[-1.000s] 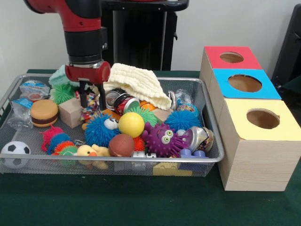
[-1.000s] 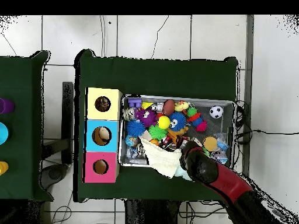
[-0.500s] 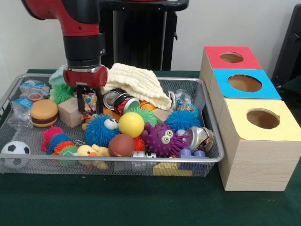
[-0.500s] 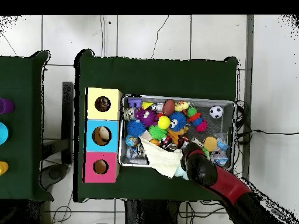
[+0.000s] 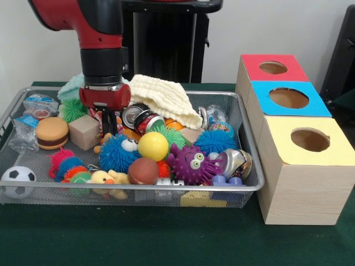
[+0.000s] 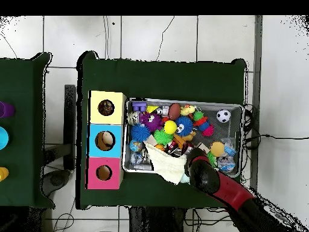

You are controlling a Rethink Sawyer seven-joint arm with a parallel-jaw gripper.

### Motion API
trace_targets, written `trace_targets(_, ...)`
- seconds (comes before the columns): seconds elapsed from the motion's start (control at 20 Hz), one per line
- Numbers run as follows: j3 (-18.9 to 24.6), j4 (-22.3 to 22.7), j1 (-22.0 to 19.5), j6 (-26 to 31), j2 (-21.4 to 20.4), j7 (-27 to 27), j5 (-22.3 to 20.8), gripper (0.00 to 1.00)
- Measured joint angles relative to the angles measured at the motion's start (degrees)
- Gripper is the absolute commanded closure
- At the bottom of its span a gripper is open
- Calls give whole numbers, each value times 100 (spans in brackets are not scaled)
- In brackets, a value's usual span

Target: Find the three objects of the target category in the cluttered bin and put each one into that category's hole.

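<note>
The front view shows the gripper [image 5: 108, 126], fingers down at a multicoloured toy [image 5: 106, 118] beside the wooden block [image 5: 84, 132]; it has shifted slightly toward the yellow ball [image 5: 153, 146].

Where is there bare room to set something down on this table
Bare green cloth lies in front of the mesh bin and the yellow box. Inside the bin it is crowded; only a little mesh shows between the soccer ball and hamburger toy.

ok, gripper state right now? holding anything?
Gripper: down among the toys in the wire mesh bin, beside the plain wooden block; it is closing, but whether it is holding anything cannot be told.
</note>
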Motion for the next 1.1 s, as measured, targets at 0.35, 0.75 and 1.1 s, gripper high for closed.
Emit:
trace_targets(0.35, 44, 30, -49, -29, 11, 0, 0, 100)
trace_targets(0.75, 68, 209, -28, 12, -158, 0, 9, 100)
trace_targets(1.1, 64, 431, 260, 381, -565, 0, 223, 100)
